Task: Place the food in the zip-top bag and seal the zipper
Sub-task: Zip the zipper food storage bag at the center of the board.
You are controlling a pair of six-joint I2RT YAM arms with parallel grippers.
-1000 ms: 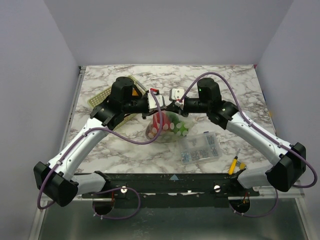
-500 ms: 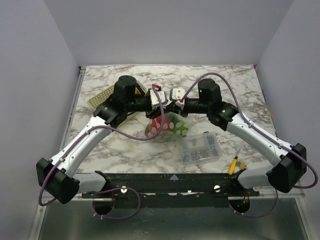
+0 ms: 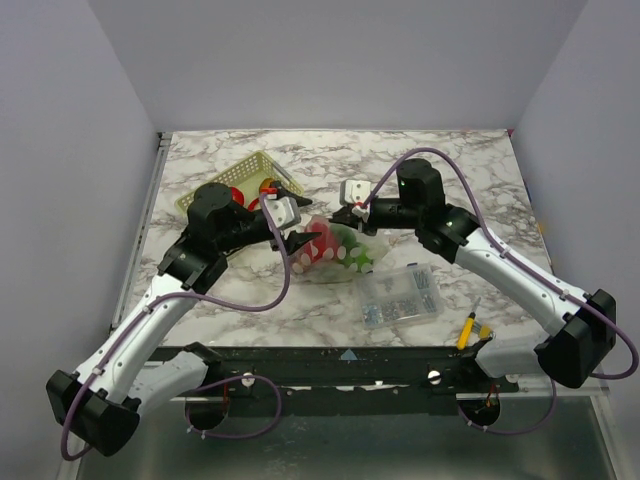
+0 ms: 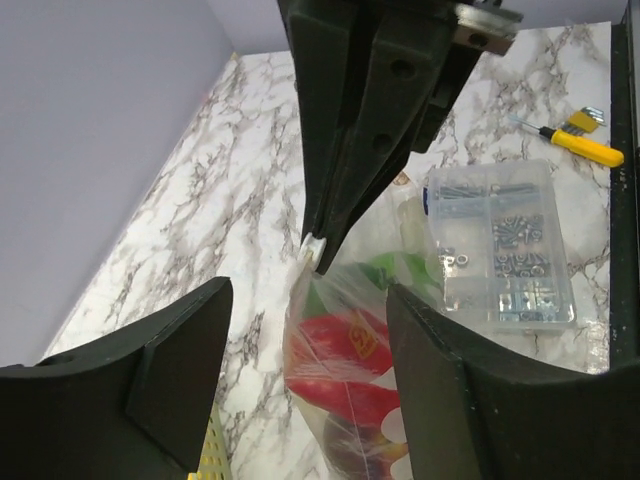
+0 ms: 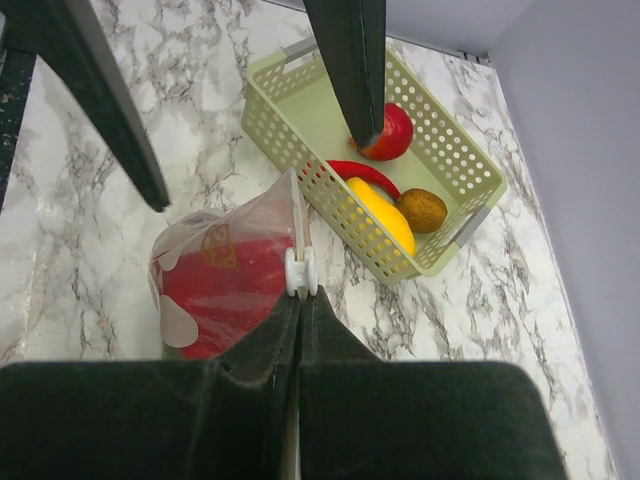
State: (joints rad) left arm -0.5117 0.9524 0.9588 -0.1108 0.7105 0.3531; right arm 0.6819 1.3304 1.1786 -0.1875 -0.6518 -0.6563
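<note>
Right now the white-and-grey marbled surface (image 3: 450, 170) carries everything you need, so take it from the big items down. The pale yellow-green lattice plastic basket (image 5: 452, 152) sits at the far left, and four pieces of glossy toy food are in it: a round red piece (image 5: 388, 132), a curved red pepper (image 5: 365, 172), a long yellow piece (image 5: 385, 220) and a small brown one (image 5: 423, 208). Just beside it, toward the middle, the soft clear zip-top bag printed with white dots (image 3: 340, 258) lies bulging with red and green pieces. The rigid clear compartment box of metal parts (image 3: 400, 295) rests near it, and the yellow-handled screwdriver (image 3: 467, 330) lies well apart at the near right. Your right gripper (image 5: 300, 295) is clamped tight on the small white slider (image 5: 300, 272) at the end of the zipper (image 5: 297, 220), which lifts that edge and keeps the pouch from sliding. Your left gripper (image 4: 308, 290) hangs with its jaws wide apart, facing the bag and touching nothing. I cannot tell whether the mouth is closed; with food left in the basket, I judge the filling unfinished.
</note>
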